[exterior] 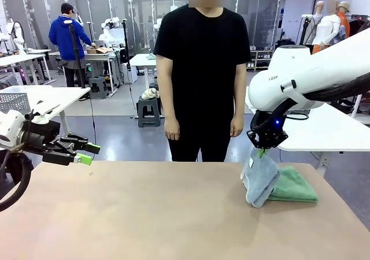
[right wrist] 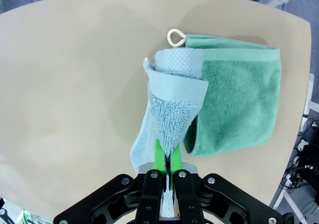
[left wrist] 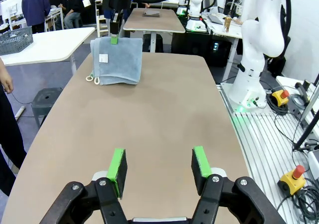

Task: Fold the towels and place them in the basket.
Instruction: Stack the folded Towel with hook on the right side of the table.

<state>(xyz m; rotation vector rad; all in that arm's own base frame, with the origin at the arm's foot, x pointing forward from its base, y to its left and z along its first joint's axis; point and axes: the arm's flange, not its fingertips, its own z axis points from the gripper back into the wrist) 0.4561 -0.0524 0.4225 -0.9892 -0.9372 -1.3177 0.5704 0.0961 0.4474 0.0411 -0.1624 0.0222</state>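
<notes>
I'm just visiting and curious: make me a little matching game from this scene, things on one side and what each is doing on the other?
Things:
1. blue towel
2. green towel
3. left gripper
4. right gripper

States:
A. open, holding nothing
B. lying folded on the table
C. shut on a cloth
D. hanging, lifted by one edge

Pairs: 1-D, 2-B, 3-A, 4-C

You see a person in a black shirt standing at the far edge of the tan tabletop, a stool behind them, white tables beyond.
</notes>
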